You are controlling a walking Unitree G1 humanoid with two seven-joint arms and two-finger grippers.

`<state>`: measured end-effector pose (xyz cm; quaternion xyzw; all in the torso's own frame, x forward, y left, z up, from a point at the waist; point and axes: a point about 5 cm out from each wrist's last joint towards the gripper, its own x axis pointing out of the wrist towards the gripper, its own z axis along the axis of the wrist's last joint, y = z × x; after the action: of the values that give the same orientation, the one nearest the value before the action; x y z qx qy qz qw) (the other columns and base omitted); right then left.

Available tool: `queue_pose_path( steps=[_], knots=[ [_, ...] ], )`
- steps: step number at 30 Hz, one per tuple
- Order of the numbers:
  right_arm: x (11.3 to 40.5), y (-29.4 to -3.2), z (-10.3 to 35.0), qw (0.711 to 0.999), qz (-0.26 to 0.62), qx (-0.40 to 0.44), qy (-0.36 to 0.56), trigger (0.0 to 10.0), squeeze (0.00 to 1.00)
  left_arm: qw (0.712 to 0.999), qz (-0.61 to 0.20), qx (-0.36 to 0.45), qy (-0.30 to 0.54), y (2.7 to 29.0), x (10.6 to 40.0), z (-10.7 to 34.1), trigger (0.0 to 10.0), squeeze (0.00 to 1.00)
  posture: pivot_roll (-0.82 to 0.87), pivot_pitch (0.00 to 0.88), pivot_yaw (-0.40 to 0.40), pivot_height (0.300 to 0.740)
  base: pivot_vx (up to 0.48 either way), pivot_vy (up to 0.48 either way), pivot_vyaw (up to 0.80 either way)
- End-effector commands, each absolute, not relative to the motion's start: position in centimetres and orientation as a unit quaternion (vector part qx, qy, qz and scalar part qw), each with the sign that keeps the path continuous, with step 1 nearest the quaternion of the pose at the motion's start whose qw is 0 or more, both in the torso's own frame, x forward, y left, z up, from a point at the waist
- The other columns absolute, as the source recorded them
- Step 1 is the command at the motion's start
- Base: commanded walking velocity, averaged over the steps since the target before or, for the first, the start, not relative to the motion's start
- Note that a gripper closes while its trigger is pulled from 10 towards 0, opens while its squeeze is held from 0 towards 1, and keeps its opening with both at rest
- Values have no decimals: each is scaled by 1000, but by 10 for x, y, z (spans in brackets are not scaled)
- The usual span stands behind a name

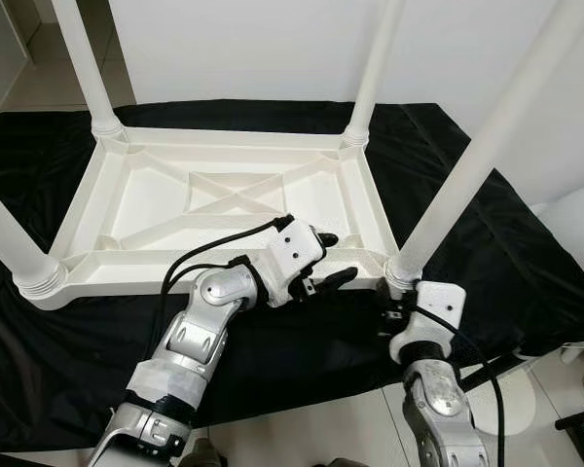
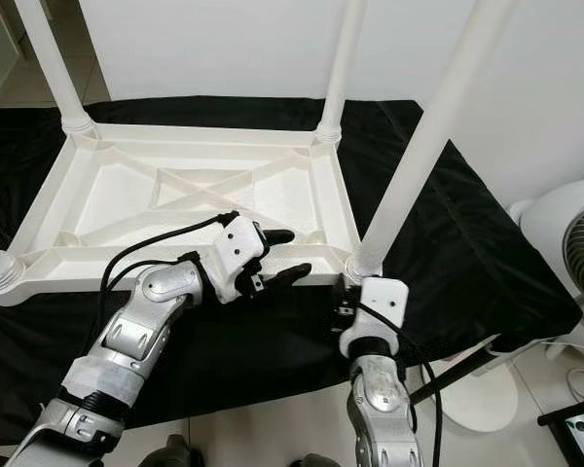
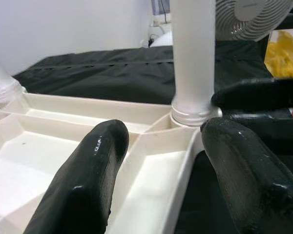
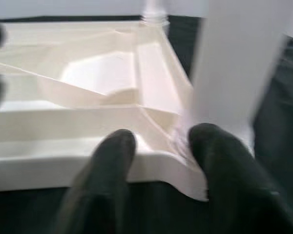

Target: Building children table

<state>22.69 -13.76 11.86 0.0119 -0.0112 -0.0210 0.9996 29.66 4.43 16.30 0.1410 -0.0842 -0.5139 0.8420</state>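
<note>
A white plastic children's table [image 1: 127, 261] lies upside down on a black cloth, its ribbed underside facing up. Its legs stand upright at the corners, the near right leg [image 1: 467, 165] closest to both arms. My left gripper [image 1: 339, 258] is open over the table's near rim, one finger above the inside and one outside; the left wrist view looks along its fingers [image 3: 88, 175] toward that leg's threaded base [image 3: 191, 114]. My right gripper [image 1: 389, 304] is open, low at the near right corner, its fingers [image 4: 110, 161] straddling the rim below the leg.
The black cloth [image 1: 506, 253] spreads well past the table on all sides. A white fan [image 2: 574, 243] stands on the floor to the right, with cables near it. A white wall [image 1: 273, 49] runs behind. Pale floor tiles lie at the front edge.
</note>
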Motion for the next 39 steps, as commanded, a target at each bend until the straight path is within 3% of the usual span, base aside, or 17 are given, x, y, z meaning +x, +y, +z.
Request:
queue_pose_path(
  steps=[1,4,5,7,8,12,22,25,33,39],
  knots=[
    [228,-137,122,1000,-12,17,-20,0,0,879,-451,132,-87,47,304,164,10000,0,14,0,-45,740,0,0,0],
    [233,-129,129,999,22,13,-32,0,0,885,-437,132,-93,48,306,167,10000,0,16,0,-45,740,0,0,0],
    [235,-129,131,999,23,13,-35,1961,0,887,-431,133,-93,49,307,168,10000,0,19,3,-43,740,0,0,0],
    [236,-129,132,999,22,14,-36,1961,0,889,-428,134,-93,50,308,169,10000,0,24,5,-47,740,0,0,0],
    [238,-133,134,999,13,18,-37,10000,0,894,-417,139,-89,51,310,169,10000,0,24,5,-47,740,0,0,0],
    [239,-150,136,999,-22,11,-42,10000,0,914,-366,170,-44,60,322,162,10000,0,25,6,-51,740,0,0,0],
    [237,-178,138,996,-71,-1,-48,10000,0,923,-324,209,-1,73,330,155,10000,0,20,10,-47,740,0,0,0],
    [236,-196,139,992,-117,-5,-52,10000,0,917,-319,241,13,80,330,153,10000,0,21,13,-45,740,0,0,0],
    [234,-210,139,988,-147,-12,-52,10000,0,915,-320,245,21,85,329,153,10000,0,20,17,-41,740,0,0,0],
    [230,-226,139,984,-171,-16,-49,10000,0,879,-399,259,34,90,310,156,10000,0,24,23,-43,740,0,0,0]
  ],
)
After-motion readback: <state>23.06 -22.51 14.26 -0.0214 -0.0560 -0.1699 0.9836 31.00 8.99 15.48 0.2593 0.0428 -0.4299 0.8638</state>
